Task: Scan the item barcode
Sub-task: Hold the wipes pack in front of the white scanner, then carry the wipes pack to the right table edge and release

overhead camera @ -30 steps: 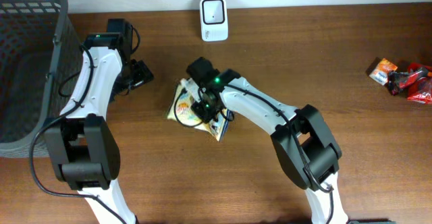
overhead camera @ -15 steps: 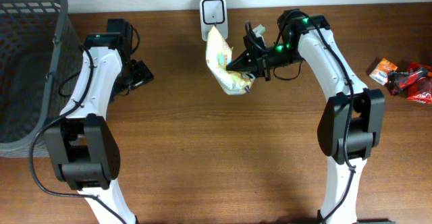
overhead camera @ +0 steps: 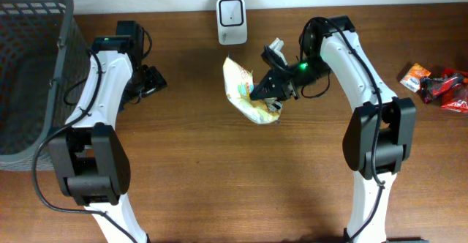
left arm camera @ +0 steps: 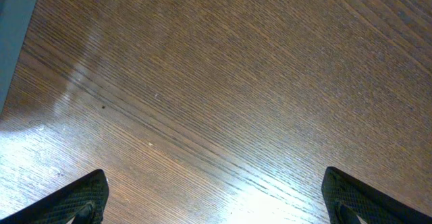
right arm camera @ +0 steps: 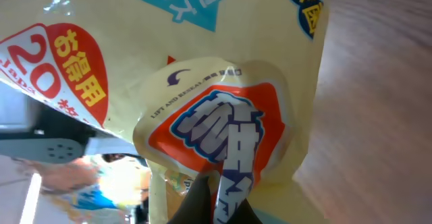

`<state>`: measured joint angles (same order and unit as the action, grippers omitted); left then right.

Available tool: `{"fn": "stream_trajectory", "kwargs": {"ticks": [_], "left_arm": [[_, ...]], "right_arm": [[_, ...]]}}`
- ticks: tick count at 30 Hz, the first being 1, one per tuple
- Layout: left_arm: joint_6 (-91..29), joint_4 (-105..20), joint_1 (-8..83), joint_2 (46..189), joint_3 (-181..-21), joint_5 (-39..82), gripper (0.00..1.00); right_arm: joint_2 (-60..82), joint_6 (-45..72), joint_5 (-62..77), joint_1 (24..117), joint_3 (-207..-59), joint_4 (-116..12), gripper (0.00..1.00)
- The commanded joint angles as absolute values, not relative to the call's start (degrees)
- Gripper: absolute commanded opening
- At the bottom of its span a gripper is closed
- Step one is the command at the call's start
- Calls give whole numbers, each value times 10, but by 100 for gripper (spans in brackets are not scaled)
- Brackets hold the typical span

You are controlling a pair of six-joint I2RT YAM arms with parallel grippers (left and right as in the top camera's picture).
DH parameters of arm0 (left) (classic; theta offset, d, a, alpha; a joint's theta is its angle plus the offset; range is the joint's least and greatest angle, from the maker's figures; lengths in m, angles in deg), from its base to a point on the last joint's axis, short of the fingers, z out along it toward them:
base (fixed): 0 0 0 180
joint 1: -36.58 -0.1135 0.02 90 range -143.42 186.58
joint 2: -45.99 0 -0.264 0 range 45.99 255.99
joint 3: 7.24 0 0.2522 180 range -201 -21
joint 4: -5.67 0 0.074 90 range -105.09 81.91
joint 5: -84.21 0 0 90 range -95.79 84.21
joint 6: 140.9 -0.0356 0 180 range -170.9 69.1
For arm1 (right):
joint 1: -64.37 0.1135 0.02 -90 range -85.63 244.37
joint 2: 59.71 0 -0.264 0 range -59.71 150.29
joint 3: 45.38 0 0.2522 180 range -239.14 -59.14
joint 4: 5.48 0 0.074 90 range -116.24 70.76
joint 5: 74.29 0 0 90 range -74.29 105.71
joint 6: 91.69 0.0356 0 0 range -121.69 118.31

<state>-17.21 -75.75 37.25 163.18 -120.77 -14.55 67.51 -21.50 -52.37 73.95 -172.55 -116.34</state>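
With the right tool (overhead camera: 265, 91) clenched on the yellow packet (overhead camera: 240, 88), aloft over the bench (overhead camera: 219, 188) just near of the white scanner (overhead camera: 232, 11) at the far edge, turn the barcode face squarely toward its window; left tool (overhead camera: 151, 82) released, idle.

The yellow packet (right arm camera: 223, 82) overflows the right wrist view, its edges cut off. Of the left gripper (left arm camera: 214, 207) only two corner tips show. The basket (overhead camera: 62, 45) is cut at the left border.
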Motion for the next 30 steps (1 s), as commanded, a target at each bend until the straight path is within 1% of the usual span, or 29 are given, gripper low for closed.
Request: {"fn": "stream_trajectory", "kwargs": {"ticks": [1,3,4,5,6,7,8,11,14,18,21,24,26,27,29,30], "left_arm": [[-169,-757,371,1636,-1212,-142,99],[-169,-757,371,1637,-1212,-142,99],[-169,-757,372,1636,-1212,-142,99],[-169,-757,371,1636,-1212,-142,99],[-169,-757,371,1637,-1212,-142,99],[-169,-757,371,1637,-1212,-142,99],[-169,-757,371,1637,-1212,-142,99],[-169,-757,372,1636,-1212,-142,99],[-169,-757,371,1637,-1212,-142,99],[-169,-757,371,1637,-1212,-142,99],[-169,-757,371,1636,-1212,-142,99],[-169,-757,372,1636,-1212,-142,99],[-169,-757,372,1637,-1212,-142,99],[-169,-757,371,1637,-1212,-142,99],[-169,-757,371,1637,-1212,-142,99],[-169,-757,372,1637,-1212,-142,99]], "right_arm": [[646,-255,-511,740,-1730,-1166,4],[646,-250,-520,741,-1730,-1153,4],[646,-179,-536,741,-1733,-1071,4],[646,-42,-465,745,-1734,-963,4],[646,122,-287,754,-1737,-866,4],[646,192,-119,770,-1743,-803,4],[646,214,-36,786,-1746,-755,4],[646,215,130,825,-1746,-622,4],[652,211,223,852,-1746,-474,4],[704,211,239,862,-1746,-330,4],[752,211,242,871,-1746,-288,4],[761,211,268,872,-1746,-288,4],[761,211,270,872,-1746,-297,4],[761,211,288,872,-1746,-310,4],[761,202,370,872,-1746,-344,4],[761,170,370,872,-1746,-354,4]]}}
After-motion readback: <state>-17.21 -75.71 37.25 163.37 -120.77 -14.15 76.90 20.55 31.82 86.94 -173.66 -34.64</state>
